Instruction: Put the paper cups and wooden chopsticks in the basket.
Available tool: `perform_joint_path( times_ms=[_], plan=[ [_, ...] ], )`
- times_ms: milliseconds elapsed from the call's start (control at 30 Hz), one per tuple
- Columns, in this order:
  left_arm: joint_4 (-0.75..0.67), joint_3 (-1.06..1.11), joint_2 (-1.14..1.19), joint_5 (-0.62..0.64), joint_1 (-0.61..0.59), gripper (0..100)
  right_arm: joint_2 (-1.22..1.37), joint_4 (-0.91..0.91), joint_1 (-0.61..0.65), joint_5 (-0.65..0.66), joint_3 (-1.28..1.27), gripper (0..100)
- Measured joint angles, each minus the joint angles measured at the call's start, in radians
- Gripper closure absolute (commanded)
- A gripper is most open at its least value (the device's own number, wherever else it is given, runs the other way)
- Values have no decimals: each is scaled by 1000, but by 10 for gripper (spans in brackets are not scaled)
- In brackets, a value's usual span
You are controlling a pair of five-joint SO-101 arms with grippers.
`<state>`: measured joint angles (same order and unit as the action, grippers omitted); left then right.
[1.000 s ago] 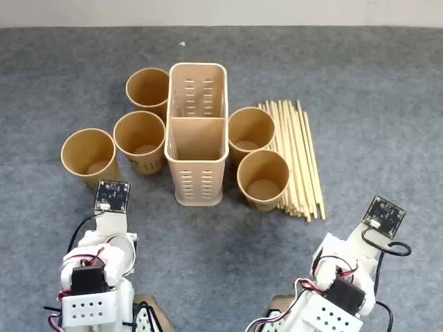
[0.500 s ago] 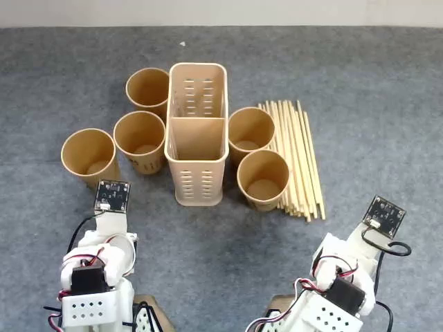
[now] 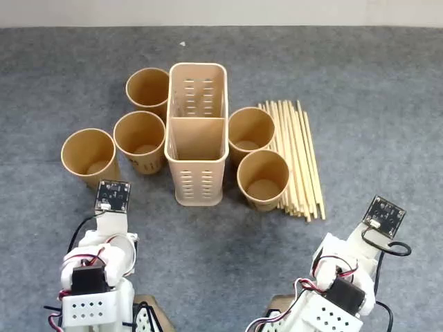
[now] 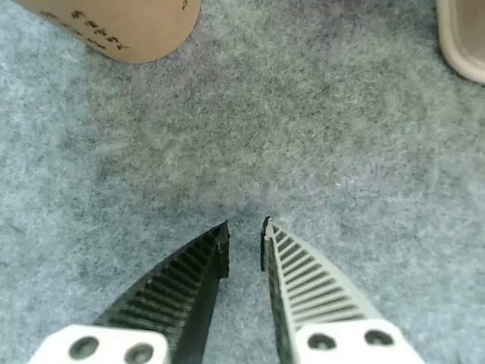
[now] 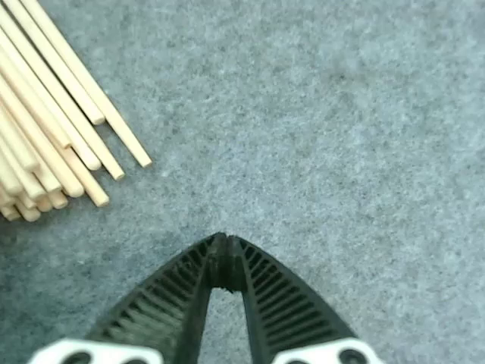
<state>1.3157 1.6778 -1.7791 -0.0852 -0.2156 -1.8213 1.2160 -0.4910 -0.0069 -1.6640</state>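
Left gripper (image 4: 244,227) jaws slightly apart, empty, above grey carpet (image 3: 360,76). Right gripper (image 5: 221,241) jaws closed, empty, near the wooden chopsticks (image 3: 297,152). Five paper cups (image 3: 88,155) stand beside the basket (image 3: 198,183), none inside.

Open carpet (image 4: 303,136) just ahead of the left gripper (image 4: 242,226) — a paper cup (image 4: 121,26) blocks farther ahead-left. Chopsticks (image 5: 53,129) sit ahead-left of the right gripper (image 5: 220,241) — straight ahead looks passable, I think.

Light bright, even, diffuse, from overhead; shadows soft and short at the feet of paper cups (image 3: 140,142) and basket (image 3: 198,187); cup interiors shaded; faint dark patch on carpet (image 4: 227,205), left wrist view.
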Motion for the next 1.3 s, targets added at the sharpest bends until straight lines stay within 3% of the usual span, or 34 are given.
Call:
perform_joint_path(
  times_ms=[233,433,533,633,867,1067,1300],
  plan=[
    [-49,0,0,0,140,902,0,0,81,0,0,994],
    [-104,0,0,0,138,904,0,-158,101,21,0,994],
    [-166,-43,0,0,48,902,0,-242,101,190,2,968],
    [-224,-166,0,2,-89,902,0,-252,112,365,44,880],
    [-155,-559,23,-89,-184,872,23,-133,293,324,356,858],
    [-34,-961,290,-123,-253,790,408,-37,468,245,750,858],
    [129,-1505,964,-186,-262,786,1137,80,592,155,1303,855]
  ],
)
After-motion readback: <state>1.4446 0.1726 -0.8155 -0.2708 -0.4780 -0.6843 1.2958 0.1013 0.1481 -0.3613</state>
